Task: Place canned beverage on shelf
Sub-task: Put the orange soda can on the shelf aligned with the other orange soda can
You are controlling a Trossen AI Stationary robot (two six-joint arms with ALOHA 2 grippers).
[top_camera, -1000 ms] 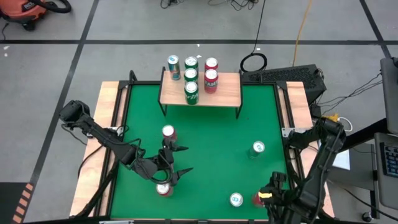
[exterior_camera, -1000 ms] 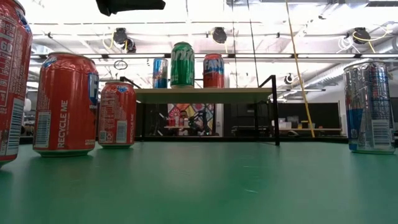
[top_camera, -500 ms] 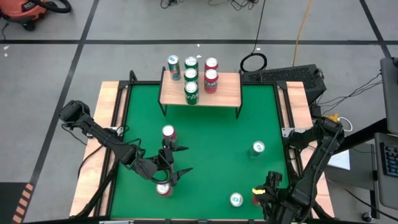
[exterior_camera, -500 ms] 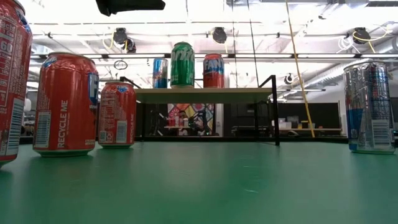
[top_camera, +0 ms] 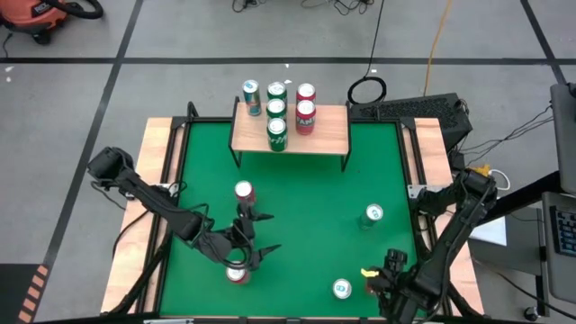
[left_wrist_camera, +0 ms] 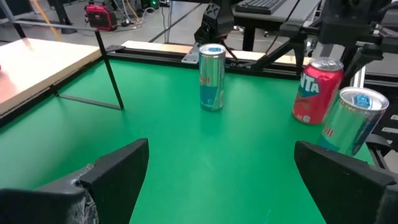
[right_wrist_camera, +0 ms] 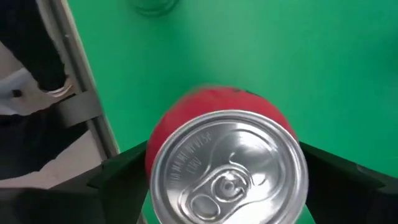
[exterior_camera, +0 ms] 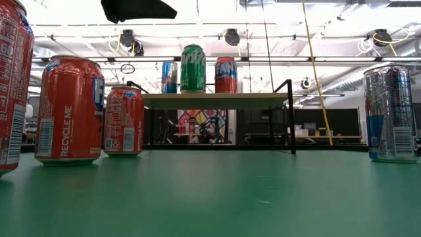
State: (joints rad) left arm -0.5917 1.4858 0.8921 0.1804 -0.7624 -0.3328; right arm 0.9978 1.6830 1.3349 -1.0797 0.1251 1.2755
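R end effector (right_wrist_camera: pixel 227 180) wide, straddling red can (right_wrist_camera: pixel 224 155); hidden in high view. L end effector (left_wrist_camera: pixel 217 168) wide, empty.

My two arms are dark and thin with round joints. My left tool (top_camera: pixel 255 231) has black pointed fingers. My right tool (top_camera: pixel 382 281) carries a small yellow mark.

six upright drink cans (top_camera: pixel 277 108) stand on the wooden-topped shelf (top_camera: pixel 326 135) at the table's (top_camera: pixel 306 234) far edge; other cans stand scattered nearer.
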